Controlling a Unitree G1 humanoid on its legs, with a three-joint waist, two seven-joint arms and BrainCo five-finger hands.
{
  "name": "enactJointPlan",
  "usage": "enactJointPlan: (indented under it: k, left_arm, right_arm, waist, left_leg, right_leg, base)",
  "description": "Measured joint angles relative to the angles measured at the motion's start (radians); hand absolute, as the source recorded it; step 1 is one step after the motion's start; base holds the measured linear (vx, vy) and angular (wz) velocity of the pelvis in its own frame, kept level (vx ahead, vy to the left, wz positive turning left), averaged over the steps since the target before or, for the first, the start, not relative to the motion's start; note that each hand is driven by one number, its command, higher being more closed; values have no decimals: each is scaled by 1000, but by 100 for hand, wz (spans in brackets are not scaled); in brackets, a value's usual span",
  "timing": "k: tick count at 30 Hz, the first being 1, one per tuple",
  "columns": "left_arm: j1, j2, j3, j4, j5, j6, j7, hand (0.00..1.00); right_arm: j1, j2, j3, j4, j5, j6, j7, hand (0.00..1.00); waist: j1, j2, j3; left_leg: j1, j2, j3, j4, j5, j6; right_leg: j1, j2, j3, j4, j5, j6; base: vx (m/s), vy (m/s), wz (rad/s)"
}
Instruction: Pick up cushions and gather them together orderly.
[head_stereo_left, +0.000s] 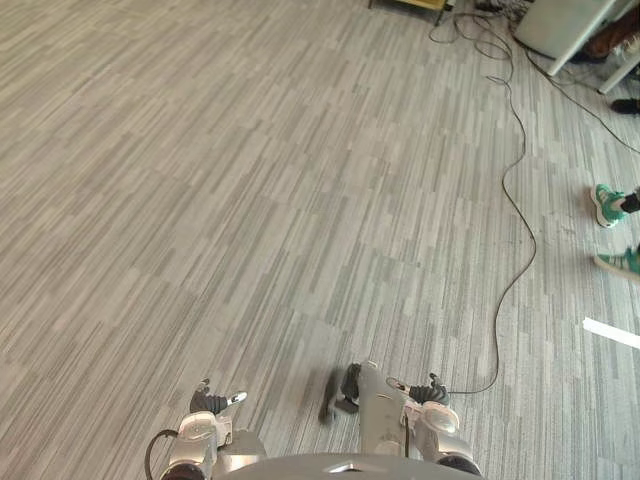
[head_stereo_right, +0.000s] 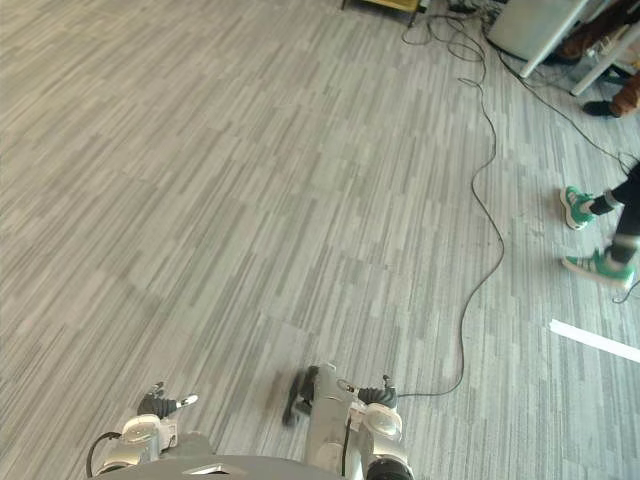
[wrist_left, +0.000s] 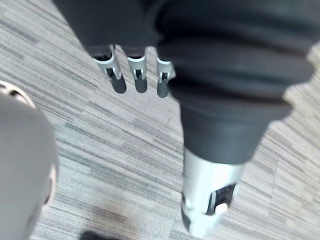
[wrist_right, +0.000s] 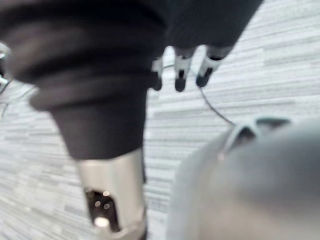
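Left robot hand (wrist_left: 137, 75) hanging above the floor (head_stereo_left: 250, 200), fingers (wrist_left: 118, 80) straight and side by side, dark tips pointing at the carpet, thumb (wrist_left: 207, 200) set well apart from them, clasping nothing. Right robot hand (wrist_right: 181, 75) likewise above the floor: fingers straight in a row, its own thumb (wrist_right: 112, 200) off to one side, also clasping nothing.

Floor of grey carpet tiles, streaked with fine lighter and darker stripes running the same way, stretching far ahead and out to both sides.

Toward the right edge, a person's two green-and-white shoes, one (head_stereo_right: 578, 207) farther off, the other (head_stereo_right: 597, 265) nearer, with a dark trouser leg (head_stereo_right: 628, 215) above them. Near the closer shoe, a short white strip (head_stereo_right: 592, 340) lying flat on the carpet.

In the far right corner, a pale grey rounded object (head_stereo_left: 560, 25), with a dark shoe (head_stereo_left: 625, 105) on the floor near it. At the far edge, a yellowish piece of furniture (head_stereo_left: 415, 4), mostly cut off.
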Motion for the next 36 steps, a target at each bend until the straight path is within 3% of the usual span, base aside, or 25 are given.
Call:
enactJointPlan:
  k: [1, 3, 6, 7, 8, 9, 10, 11, 13, 15, 19, 20, 21, 22, 23, 24, 26, 27, 28, 29, 30, 32, 33, 34, 36]
  left_arm:
    - [-13, -10, -1, 15, -1, 1, 0, 0]
    - [-40, -23, -3, 28, -1, -1, -10, 0]
    - [-40, -47, 2, 37, 2, -4, -14, 0]
    - [-35, -53, 6, 31, 2, -5, -15, 0]
    - [-33, -54, 12, 28, 2, -6, -15, 0]
    - [-28, -61, 34, 17, 2, -6, -17, 0]
    - [-24, -64, 45, 9, 2, -6, -18, 0]
    - [-5, -64, 56, -4, 4, -7, -18, 0]
    - [4, -56, 58, -6, 17, -7, -20, 0]
    - [9, -49, 61, -24, 25, -7, -22, 0]
    - [19, -50, 60, -63, 21, -31, -25, 0]
    - [18, -50, 60, -66, 20, -32, -25, 0]
    - [16, -51, 59, -71, 18, -36, -25, 0]
    - [17, -52, 59, -71, 18, -37, -25, 0]
    - [20, -51, 59, -66, 10, -40, -25, 0]
    - [11, -39, 56, -62, 8, -41, -24, 0]
    - [8, -23, 54, -51, -1, -45, -24, 0]
    - [4, -7, 96, -41, 0, -44, -25, 0]
    - [5, -2, 113, -40, 0, -44, -26, 0]
    - [17, 2, 120, -27, 4, -41, -23, 0]
    - [52, -1, 115, -7, 10, -38, -23, 0]
    - [68, 39, 106, 37, 10, -27, -25, 0]
    - [73, 56, 85, 60, 11, -14, -23, 0]
    - [71, 58, 77, 61, 11, -7, -23, 0]
    - [79, 57, 76, 65, 12, 2, -22, 0]
  right_arm:
    - [-17, -9, -5, 14, 2, 0, -1, 0]
    - [-55, -15, -27, 67, 5, 0, -2, 0]
    - [-56, -10, -52, 108, 11, 7, -2, 0]
    - [-28, -4, -47, 104, 10, 7, -2, 0]
    - [-19, -3, -43, 104, 10, 7, -1, 0]
    - [-11, -2, -41, 99, 9, 5, 1, 0]
    - [-9, -3, -40, 94, 9, 4, 2, 0]
    - [3, -6, -32, 69, 7, 3, 4, 0]
    - [11, -8, -36, 71, 7, 2, 4, 0]
    - [17, -9, -35, 73, 6, 11, 9, 0]
    - [9, -13, -4, 108, 6, 15, 10, 0]
    - [2, -12, -2, 117, 6, 17, 11, 0]
    - [-9, -8, 1, 124, 6, 20, 11, 0]
    - [-12, -8, 1, 128, 6, 19, 11, 0]
    - [-19, -18, 2, 151, 6, 17, 12, 0]
    - [-24, -2, 11, 172, 6, 20, 15, 0]
    - [-35, 2, 14, 200, 6, 22, 21, 0]
    - [-45, 2, 6, 199, 5, 24, 24, 0]
    - [-46, 4, 0, 198, 3, 23, 24, 0]
    - [-31, 2, -2, 195, -6, 22, 24, 0]
    - [-6, -11, 2, 190, -20, 19, 29, 0]
    - [3, -13, 3, 193, -32, 11, 34, 0]
    - [16, -12, 3, 196, -32, 15, 34, 0]
    - [24, -11, 3, 195, -32, 14, 34, 0]
    - [45, -6, -1, 185, -32, 16, 38, 0]
  waist:
    - [7, 30, 1]
    - [4, 34, -2]
    - [-8, 43, -5]
    - [-7, 40, -14]
    - [-6, 50, -18]
    - [-5, 53, -30]
    - [-4, 62, -30]
    - [7, 89, -39]
    - [13, 101, -43]
    - [27, 84, -33]
    - [55, 85, -36]
    - [58, 83, -37]
    - [70, 83, -37]
    - [72, 83, -38]
    - [80, 88, -43]
    - [90, 51, -53]
    - [91, 42, -59]
    - [106, 37, -55]
    - [110, 34, -55]
    - [113, 12, -75]
    - [124, 37, -98]
    - [112, -13, -115]
    - [95, -36, -128]
    - [90, -36, -125]
    - [78, -27, -116]
  left_leg:
    - [-1, 17, -9, -13, 11, 3]
    - [-19, -12, -79, -66, 50, 3]
    - [9, -39, -112, -92, 208, 25]
    - [-11, -10, -143, 47, 254, 24]
    - [-43, 2, -163, 127, 266, 28]
    - [-119, 34, -203, 329, 320, 36]
    - [-159, 47, -222, 414, 373, 46]
    - [-262, 82, -262, 639, 540, 29]
    - [-372, 105, -261, 826, 446, 37]
    - [-468, 91, -240, 889, 351, 38]
    - [-606, 58, -184, 708, 243, 41]
    - [-619, 53, -172, 645, 236, 44]
    - [-637, 27, -142, 384, 241, 38]
    - [-635, 13, -141, 274, 264, 29]
    - [-609, -11, -146, 110, 422, 34]
    - [-581, -55, -104, 77, 405, 59]
    - [-590, -59, -98, 114, 383, 96]
    - [-620, -43, -96, 251, 350, 131]
    - [-641, -38, -99, 312, 350, 140]
    - [-651, -62, -123, 310, 316, 159]
    - [-607, -66, -143, 210, 274, 137]
    - [-567, -124, -124, 213, 224, 142]
    - [-544, -161, -125, 199, 205, 149]
    - [-522, -174, -130, 194, 194, 159]
    - [-452, -193, -151, 179, 174, 170]
  right_leg:
    - [7, 19, -19, -4, 5, 3]
    - [3, 26, -11, 3, -22, -29]
    - [94, 38, -24, 4, -72, -47]
    - [176, 60, -31, -26, -120, -28]
    - [195, 68, -32, -36, -138, -24]
    - [230, 85, -30, -53, -156, -22]
    - [248, 98, -28, -60, -165, -24]
    - [295, 138, 2, -91, -189, -39]
    - [339, 159, 43, -113, -203, -38]
    - [429, 159, 90, -170, -212, -26]
    - [581, 136, 157, -304, -209, -5]
    - [598, 130, 167, -319, -209, 3]
    - [631, 100, 193, -350, -219, 47]
    - [642, 92, 202, -356, -227, 64]
    - [659, 81, 225, -366, -247, 101]
    - [677, 45, 260, -392, -246, 100]
    - [692, 70, 288, -445, -158, 81]
    - [740, 58, 285, -483, -79, 83]
    - [747, 53, 292, -478, -71, 89]
    - [745, 33, 308, -415, -89, 120]
    - [710, 34, 312, -291, -122, 167]
    - [628, -35, 329, -60, -153, 219]
    - [549, -63, 356, 108, -101, 257]
    - [500, -67, 374, 225, -65, 289]
    - [413, -76, 346, 465, -60, 300]
  base:
    - [475, -207, -19]
    - [294, -139, -13]
    - [366, -207, 14]
    - [361, -227, 25]
    - [358, -206, 10]
    - [196, -75, -14]
    - [302, -8, -58]
    - [298, 30, -66]
    - [272, 50, -70]
    - [345, 73, -49]
    - [324, 161, -47]
    - [518, 336, -54]
    - [371, 245, -45]
    - [482, 343, -54]
    - [430, 265, -34]
    - [546, 304, -27]
    - [486, 200, -12]
    - [397, 173, -12]
    - [509, 277, -13]
    - [290, 197, -29]
    - [357, 253, -31]
    - [310, 162, 6]
    - [436, 139, 38]
    - [361, 95, 34]
    - [392, 93, 34]
